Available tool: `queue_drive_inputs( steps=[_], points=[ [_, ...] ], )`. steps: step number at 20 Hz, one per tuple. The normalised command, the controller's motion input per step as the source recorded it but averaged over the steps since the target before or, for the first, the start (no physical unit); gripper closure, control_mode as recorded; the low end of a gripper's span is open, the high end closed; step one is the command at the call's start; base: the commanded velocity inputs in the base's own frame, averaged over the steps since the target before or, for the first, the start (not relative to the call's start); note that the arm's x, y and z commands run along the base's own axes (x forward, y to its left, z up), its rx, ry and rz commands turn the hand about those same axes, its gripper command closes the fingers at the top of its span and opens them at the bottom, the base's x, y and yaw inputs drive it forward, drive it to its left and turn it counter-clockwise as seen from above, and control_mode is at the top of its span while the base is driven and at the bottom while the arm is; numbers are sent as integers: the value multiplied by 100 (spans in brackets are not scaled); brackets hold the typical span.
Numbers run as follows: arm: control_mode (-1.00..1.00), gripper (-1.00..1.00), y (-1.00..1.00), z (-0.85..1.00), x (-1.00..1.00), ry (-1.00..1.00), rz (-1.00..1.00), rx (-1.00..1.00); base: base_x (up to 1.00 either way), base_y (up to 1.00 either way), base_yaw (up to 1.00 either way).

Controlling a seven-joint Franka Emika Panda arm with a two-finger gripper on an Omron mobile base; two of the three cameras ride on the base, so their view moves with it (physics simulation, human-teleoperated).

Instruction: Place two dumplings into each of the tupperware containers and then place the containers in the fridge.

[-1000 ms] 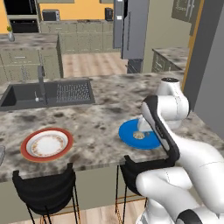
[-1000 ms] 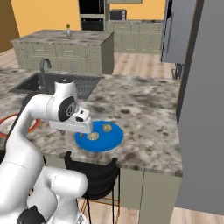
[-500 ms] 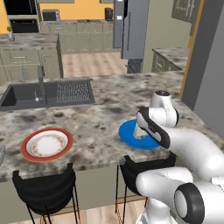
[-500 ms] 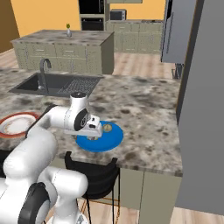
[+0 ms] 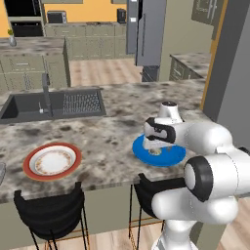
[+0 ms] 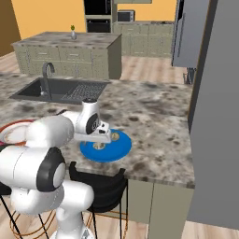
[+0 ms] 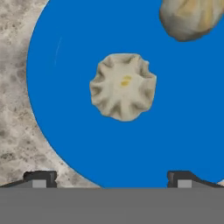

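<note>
A: How far along r we?

B: Just starting, I think. The gripper [image 7: 108,177] is wide open, nothing in it. It hangs right over one dumpling [image 7: 123,86] on the blue plate [image 7: 65,109].

A: More dumplings?

B: Yep, a 2nd dumpling [image 7: 190,18] sits near it, same plate. Both are apart, not touching.

A: Any in the boxes yet?

B: Can't see the boxes rn, so can't tell. The fridge [image 5: 146,29] is far back, across the room.

A: So what's left?

B: Prob everything: grab dumplings, 2 per box, then boxes into the fridge. The red-rim plate [image 5: 52,161] looks bare.
</note>
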Motion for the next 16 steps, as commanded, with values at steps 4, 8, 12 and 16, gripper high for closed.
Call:
queue_drive_inputs(
  steps=[4,8,12,16],
  points=[
    [-100,-100,-1,-21,33,1,0,0,0,0,0],
    [-100,-100,0,-59,35,0,0,0,0,0,0],
    [-100,-100,0,-28,36,0,0,0,0,0,0],
    [-100,-100,0,-20,26,0,0,0,0,0,0]
  ],
)
